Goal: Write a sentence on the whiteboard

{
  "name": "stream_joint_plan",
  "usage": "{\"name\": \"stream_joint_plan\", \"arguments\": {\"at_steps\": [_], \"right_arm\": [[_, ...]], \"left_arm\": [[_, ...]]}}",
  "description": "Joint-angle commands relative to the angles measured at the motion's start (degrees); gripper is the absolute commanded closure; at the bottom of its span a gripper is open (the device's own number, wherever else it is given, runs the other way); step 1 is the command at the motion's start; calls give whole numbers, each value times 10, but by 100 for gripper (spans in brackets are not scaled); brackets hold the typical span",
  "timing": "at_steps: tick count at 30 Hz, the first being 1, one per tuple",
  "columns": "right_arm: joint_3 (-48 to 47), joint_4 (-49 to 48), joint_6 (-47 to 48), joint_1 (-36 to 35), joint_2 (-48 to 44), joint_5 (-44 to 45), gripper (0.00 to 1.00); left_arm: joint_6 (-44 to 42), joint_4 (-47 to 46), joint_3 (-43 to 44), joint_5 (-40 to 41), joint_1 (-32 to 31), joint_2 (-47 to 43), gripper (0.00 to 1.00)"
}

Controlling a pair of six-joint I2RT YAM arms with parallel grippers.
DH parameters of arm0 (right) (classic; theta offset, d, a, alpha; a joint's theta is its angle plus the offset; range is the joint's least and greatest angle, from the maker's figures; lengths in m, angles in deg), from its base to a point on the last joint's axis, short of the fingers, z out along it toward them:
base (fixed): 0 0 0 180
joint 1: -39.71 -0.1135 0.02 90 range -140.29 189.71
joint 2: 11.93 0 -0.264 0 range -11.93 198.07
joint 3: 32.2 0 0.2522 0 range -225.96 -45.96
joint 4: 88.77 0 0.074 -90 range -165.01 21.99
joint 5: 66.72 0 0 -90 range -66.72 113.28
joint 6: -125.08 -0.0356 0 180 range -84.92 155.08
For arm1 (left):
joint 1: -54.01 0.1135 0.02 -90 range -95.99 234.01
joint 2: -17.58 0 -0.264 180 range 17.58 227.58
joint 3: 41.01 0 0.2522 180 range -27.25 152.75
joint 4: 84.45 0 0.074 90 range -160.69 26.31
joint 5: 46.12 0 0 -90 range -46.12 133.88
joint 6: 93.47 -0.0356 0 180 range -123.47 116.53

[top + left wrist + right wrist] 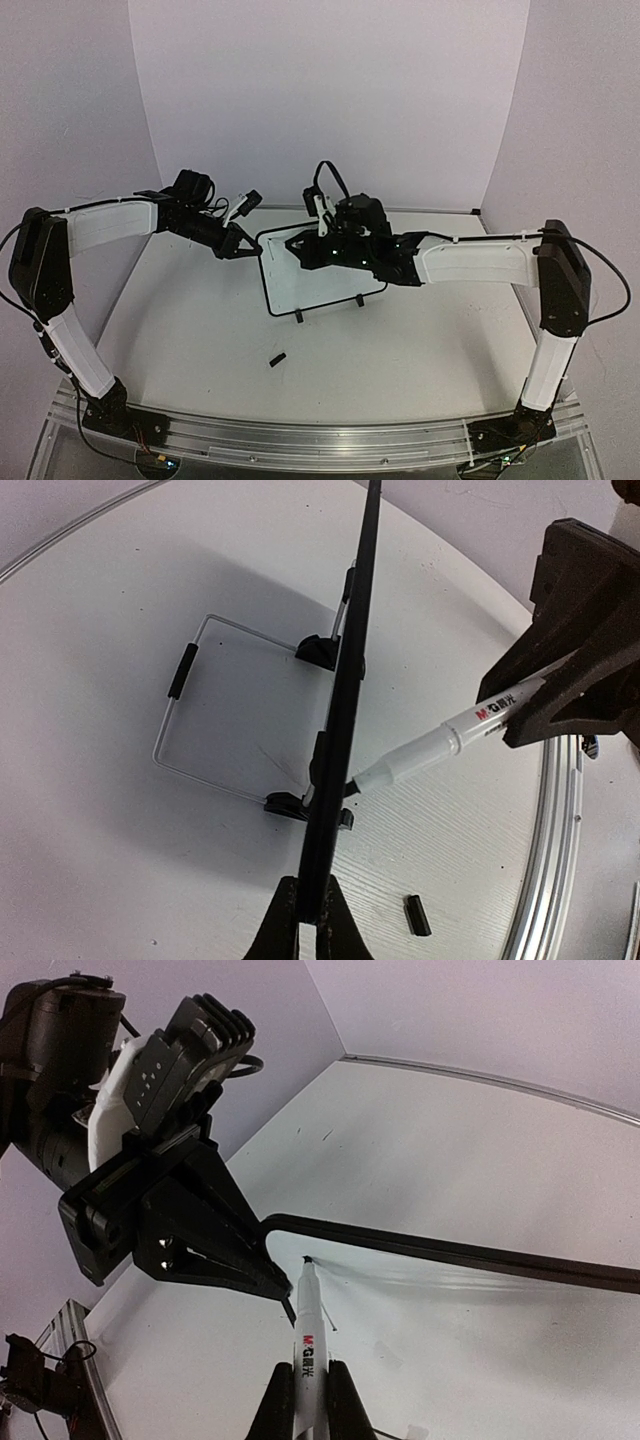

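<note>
From above, the whiteboard (325, 290) stands on the table (200, 340), left claw (240, 246) at its left edge, right claw (303, 252) before its face. Your left wrist view shows that claw pinched shut on the edge, marker (430, 750) tip meeting the face. Your right wrist view shows its claw clamping the marker by the board's top corner, no words visible: you're likely starting, so stroke steadily.

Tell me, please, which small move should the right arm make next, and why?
Probably slide the tip of the marker sideways across the whiteboard to go on writing. The right gripper is shut on the marker, whose tip meets the board's face near a corner; a short thin stroke shows there, and the left gripper clamps the board's edge.
</note>
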Motion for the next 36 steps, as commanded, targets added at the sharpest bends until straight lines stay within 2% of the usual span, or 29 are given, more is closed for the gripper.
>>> {"name": "stream_joint_plan", "arguments": {"at_steps": [1, 8, 20, 29, 36], "right_arm": [[18, -3, -4, 10, -22, 52, 100], [31, -3, -5, 10, -28, 53, 100], [-8, 3, 3, 10, 11, -16, 100], [-16, 6, 2, 10, 21, -15, 100], [9, 6, 0, 10, 1, 22, 100]], "left_arm": [[-17, 46, 0, 22, -14, -2, 100], [-17, 46, 1, 23, -14, -3, 100], [-18, 46, 1, 25, -15, -2, 100], [-19, 47, 1, 26, -15, -1, 100], [-20, 47, 1, 27, -15, -2, 100]]}}
